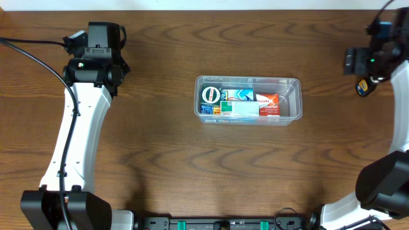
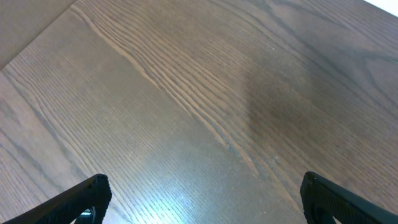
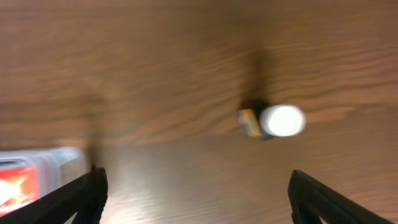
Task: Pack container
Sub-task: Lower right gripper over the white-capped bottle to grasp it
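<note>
Centrally, clear container (image 1: 293, 96) packed with small boxes (image 1: 239, 102), between the two pincers and well apart from both, white-capped bottle (image 3: 273, 121) ahead of the right gripper (image 3: 198, 199), jaws spread wide and empty, left gripper (image 2: 202, 199) likewise released, over the wooden table (image 2: 186, 93)

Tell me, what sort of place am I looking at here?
Likely a robot lab workbench: a white robot arm and a second arm flank a wooden table, with one clear tub of small boxes set in the middle.
</note>
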Robot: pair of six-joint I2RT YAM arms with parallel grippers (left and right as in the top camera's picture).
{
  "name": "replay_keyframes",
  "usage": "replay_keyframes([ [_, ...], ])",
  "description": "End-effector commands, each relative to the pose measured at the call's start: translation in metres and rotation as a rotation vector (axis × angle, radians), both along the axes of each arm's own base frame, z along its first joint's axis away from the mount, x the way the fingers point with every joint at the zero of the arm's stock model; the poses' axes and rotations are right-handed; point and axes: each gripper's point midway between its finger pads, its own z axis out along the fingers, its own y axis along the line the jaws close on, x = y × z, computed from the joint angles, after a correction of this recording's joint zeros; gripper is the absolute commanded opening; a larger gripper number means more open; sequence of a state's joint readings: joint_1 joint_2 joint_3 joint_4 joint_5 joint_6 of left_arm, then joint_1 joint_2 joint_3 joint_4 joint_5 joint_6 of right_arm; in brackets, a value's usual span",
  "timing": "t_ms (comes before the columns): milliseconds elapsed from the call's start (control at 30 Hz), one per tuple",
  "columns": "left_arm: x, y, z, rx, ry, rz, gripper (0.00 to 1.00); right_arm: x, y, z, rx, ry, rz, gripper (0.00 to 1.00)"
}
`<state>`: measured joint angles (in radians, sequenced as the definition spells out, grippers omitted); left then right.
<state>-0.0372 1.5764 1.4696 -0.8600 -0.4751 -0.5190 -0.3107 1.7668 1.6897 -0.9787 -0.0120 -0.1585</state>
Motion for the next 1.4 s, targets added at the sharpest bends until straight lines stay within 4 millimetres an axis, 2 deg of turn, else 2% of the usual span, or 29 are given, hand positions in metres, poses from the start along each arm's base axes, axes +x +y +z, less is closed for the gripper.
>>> replay_keyframes([
  [0,-0.001,0.004,0.005,0.018,-0.005,0.004,0.98,0.000,-0.029,0.011,-0.077,-0.027,0.008,0.93],
  [133,-0.001,0.004,0.005,0.017,-0.006,0.004,0.98,0.001,-0.055,0.011,-0.096,-0.053,-0.012,0.93],
  [300,-0.001,0.004,0.005,0.018,-0.005,0.004,0.98,0.011,-0.052,-0.007,-0.017,-0.069,0.098,0.89],
  [567,-0.001,0.004,0.005,0.018,-0.005,0.004,0.98,0.033,-0.064,-0.063,0.003,-0.013,0.110,0.88],
  [733,-0.001,0.004,0.005,0.017,-0.006,0.004,0.98,0.038,-0.072,-0.088,-0.017,0.023,0.121,0.84],
  [833,-0.001,0.004,0.005,0.017,-0.006,0.004,0.98,0.038,-0.076,-0.095,-0.015,0.029,0.114,0.80],
  [1000,-0.001,0.004,0.005,0.018,-0.005,0.004,0.98,0.033,-0.087,-0.102,-0.027,0.054,0.085,0.68],
  [1200,-0.001,0.004,0.005,0.018,-0.005,0.004,0.98,0.025,-0.100,-0.103,-0.020,0.058,0.053,0.66],
  [1367,-0.001,0.004,0.005,0.018,-0.005,0.004,0.98,0.028,-0.091,-0.102,0.032,0.032,0.080,0.66],
])
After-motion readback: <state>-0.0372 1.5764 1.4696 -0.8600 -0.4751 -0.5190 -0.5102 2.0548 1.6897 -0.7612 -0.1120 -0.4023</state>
